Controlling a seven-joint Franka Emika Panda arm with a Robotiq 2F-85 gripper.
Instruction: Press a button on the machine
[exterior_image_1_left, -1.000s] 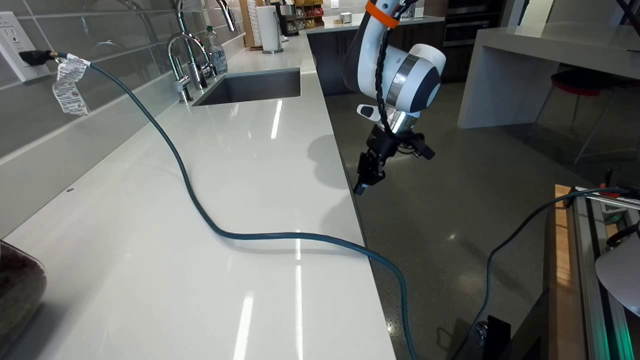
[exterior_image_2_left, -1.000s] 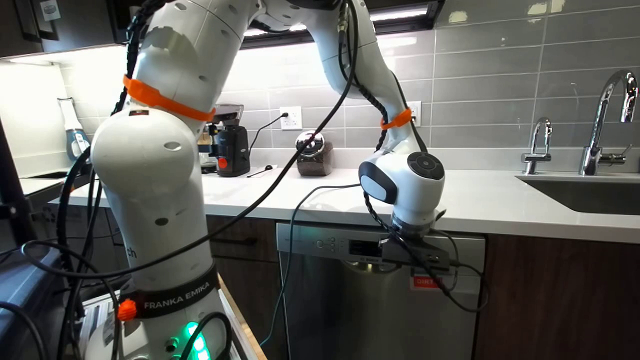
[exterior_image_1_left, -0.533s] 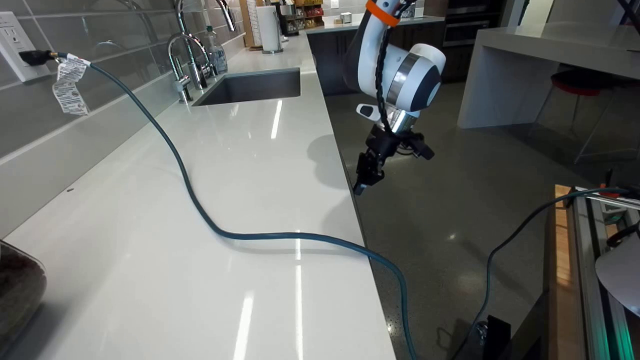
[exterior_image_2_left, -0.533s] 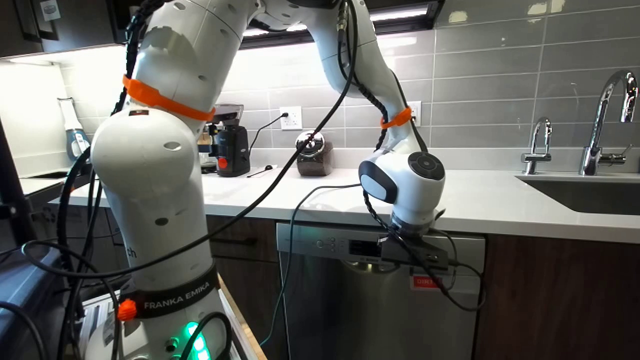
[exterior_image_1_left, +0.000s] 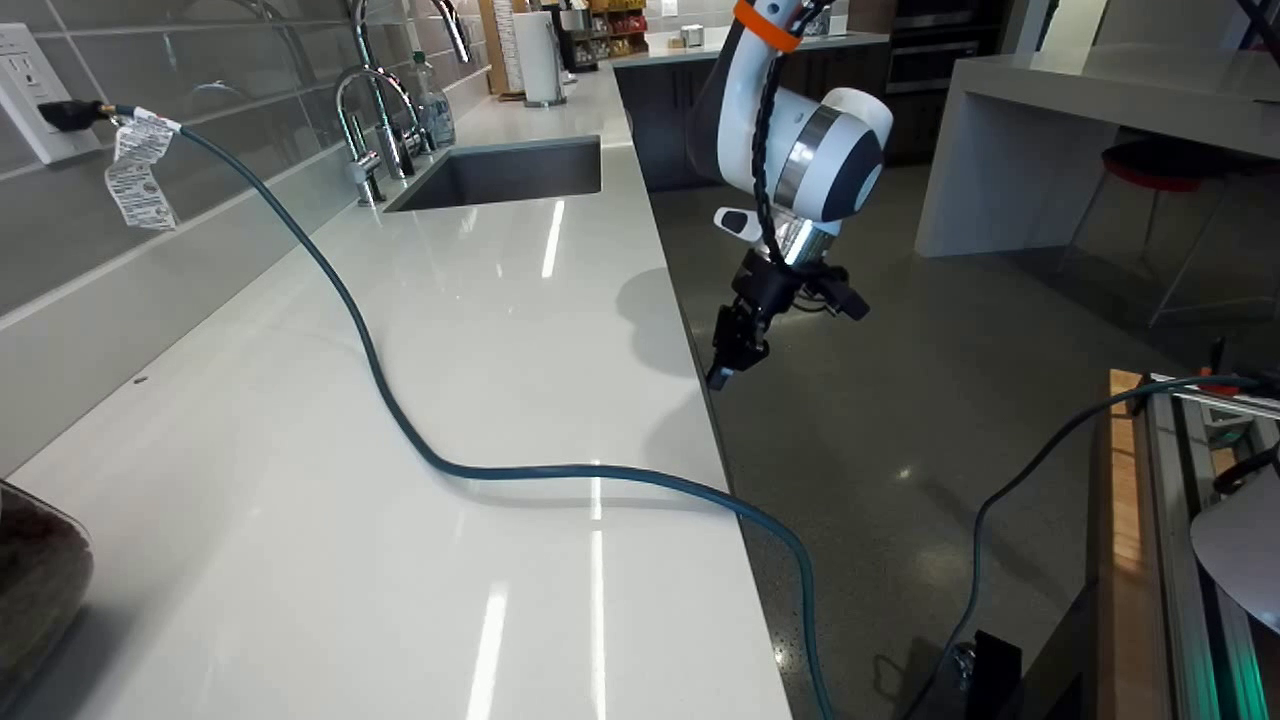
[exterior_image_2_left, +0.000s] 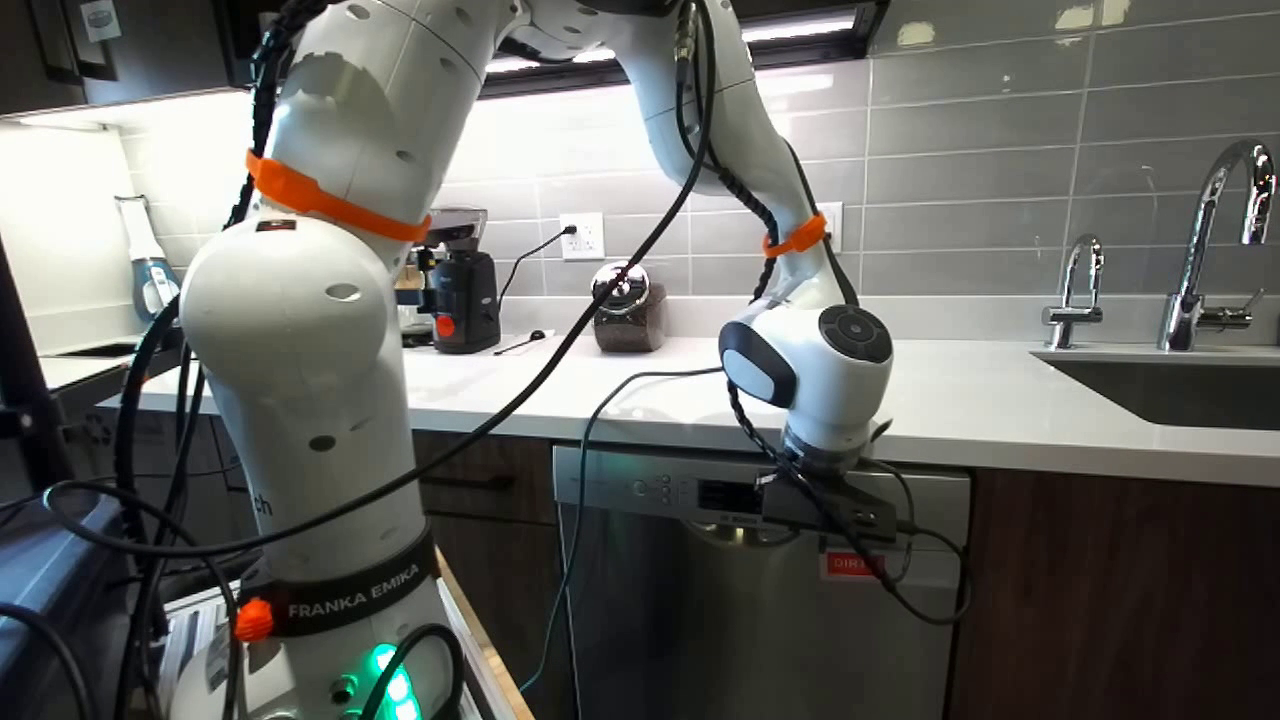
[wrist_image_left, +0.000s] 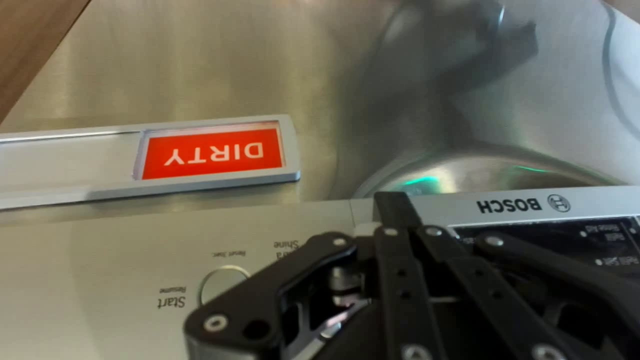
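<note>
On dishwasher panel (wrist_image_left: 120, 265), Start btn (wrist_image_left: 220, 284) sits L of clenched jaws in wrist cam.

Hand (wrist_image_left: 398, 212) closed near Start button (wrist_image_left: 220, 282); contact with panel (wrist_image_left: 120, 265) unclear.

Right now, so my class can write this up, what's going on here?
A robot arm holds its closed, empty gripper close to the control panel of a dishwasher with a red DIRTY sign. In the wrist view it shows between the Start button and the display. Whether it touches or presses anything can't be told.
</note>
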